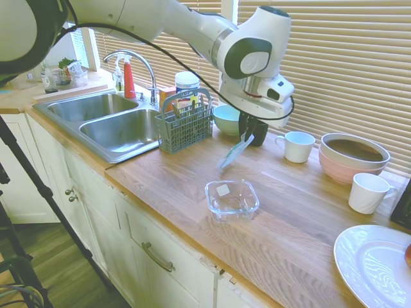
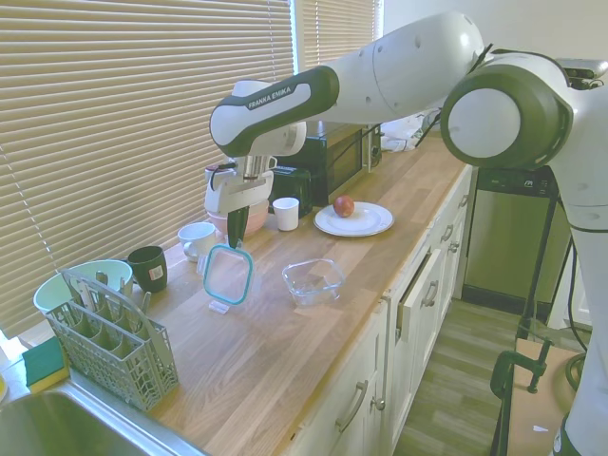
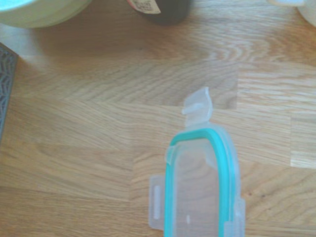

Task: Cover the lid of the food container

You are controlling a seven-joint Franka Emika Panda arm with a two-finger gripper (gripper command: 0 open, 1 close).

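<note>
Wooden kitchen table (image 1: pixel 308 212) runs under slatted window blinds, and the claw (image 2: pixel 235 228) hangs above it with its fingers pinched shut on the top edge of the lid (image 2: pixel 228 275). That lid dangles straight below the claw, nearly on edge, teal seal showing, and appears clear of the wood though close to it; the wrist view shows it (image 3: pixel 200 182) hanging over bare boards with one snap flap sticking out at its far end. The food container (image 1: pixel 232 197) sits open and empty on the table, below the claw and off toward the table's front edge, apart from the lid. Behind the claw stand a dark cup (image 2: pixel 147 267), a white mug (image 2: pixel 198 240) and a light-green bowl (image 1: pixel 229 119). As I judge it, the pickup is done and the carry and placement remain. The thin edge grip is the risk: the lid may swing or slip during the move, or arrive tilted so one corner catches the glass rim and shoves the light dish sideways. A loose flap folding under the seal would also keep it from seating flat.
</note>
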